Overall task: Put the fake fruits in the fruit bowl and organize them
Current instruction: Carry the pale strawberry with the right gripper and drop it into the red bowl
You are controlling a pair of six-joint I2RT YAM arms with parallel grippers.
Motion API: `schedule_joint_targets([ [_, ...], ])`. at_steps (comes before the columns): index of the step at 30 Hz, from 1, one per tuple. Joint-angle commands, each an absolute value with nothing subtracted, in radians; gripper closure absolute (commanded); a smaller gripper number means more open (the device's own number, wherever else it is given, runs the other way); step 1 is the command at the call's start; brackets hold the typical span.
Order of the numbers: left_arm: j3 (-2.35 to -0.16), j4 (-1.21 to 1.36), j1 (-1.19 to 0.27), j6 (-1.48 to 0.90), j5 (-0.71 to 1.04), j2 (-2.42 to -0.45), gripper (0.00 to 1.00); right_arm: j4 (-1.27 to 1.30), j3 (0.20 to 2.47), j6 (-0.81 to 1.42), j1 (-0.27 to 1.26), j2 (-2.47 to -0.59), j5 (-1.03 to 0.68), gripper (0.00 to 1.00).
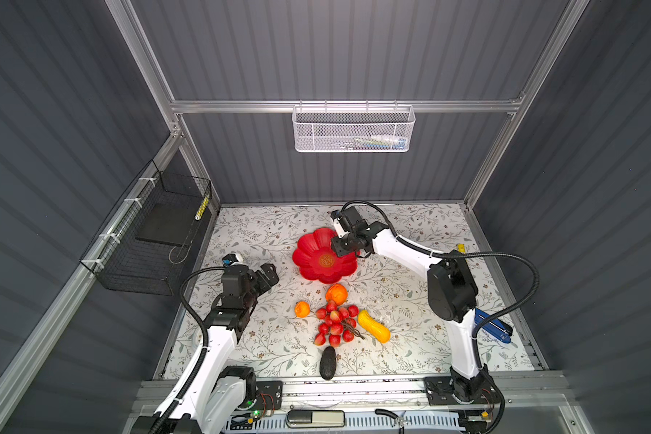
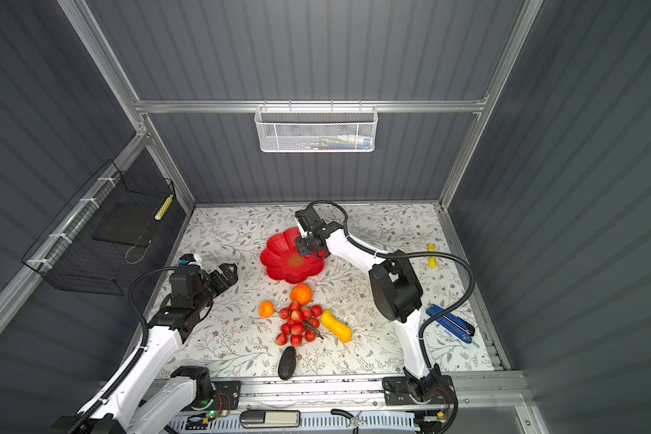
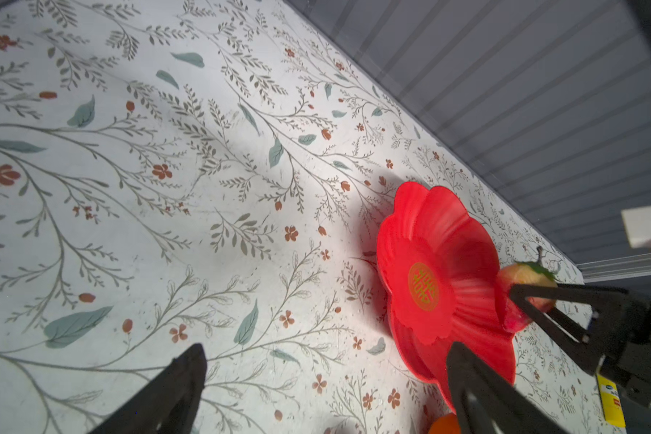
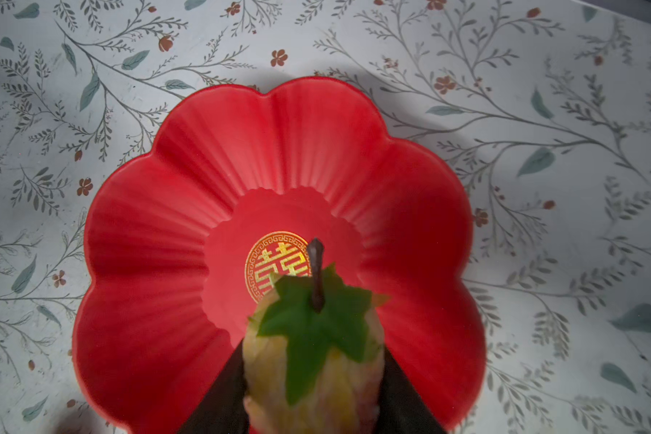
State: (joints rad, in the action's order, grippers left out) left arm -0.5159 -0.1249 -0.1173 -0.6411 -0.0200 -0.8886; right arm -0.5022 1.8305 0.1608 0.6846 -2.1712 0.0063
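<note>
The right gripper (image 4: 314, 379) clamps the red-yellow pointed fruit (image 4: 267, 375) over the fruit bowl (image 1: 312, 244), centre frame in both top views, seemingly to drop it inside. The left gripper (image 3: 326, 351) hangs wide open and empty, left of it.

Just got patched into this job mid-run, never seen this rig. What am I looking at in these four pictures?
Two white robot arms stand at a floral-patterned table. Two pictures look down from overhead; the other two come from cameras on each arm's wrist. The right end effector is shut on a red-yellow pointed plastic fruit with a green leaf, over the glossy red flower-shaped bowl, which holds nothing. The left end effector is open and empty. On the table lie a big orange, small orange, red grape bunch, yellow oblong fruit and dark avocado.
</note>
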Motion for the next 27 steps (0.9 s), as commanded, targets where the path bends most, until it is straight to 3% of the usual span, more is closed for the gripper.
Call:
schedule_joint_targets([
  [1,-0.515,-0.158,-0.120,-0.660,0.025,-0.898,0.00,-0.583,1.910,0.124,0.704,-2.228,0.014,0.60],
  [10,-0.506,-0.154,-0.120,-0.667,0.110,-0.947,0.01,-0.624,1.986,0.136,0.713,-2.335,-0.010,0.53],
  [18,-0.459,-0.124,-0.121,-0.695,0.201,-0.958,0.02,-0.644,2.019,0.117,0.711,-2.303,-0.035,0.26],
  [27,-0.450,-0.119,-0.190,-0.700,0.221,-0.986,0.03,-0.574,1.965,0.123,0.704,-2.118,-0.050,0.14],
])
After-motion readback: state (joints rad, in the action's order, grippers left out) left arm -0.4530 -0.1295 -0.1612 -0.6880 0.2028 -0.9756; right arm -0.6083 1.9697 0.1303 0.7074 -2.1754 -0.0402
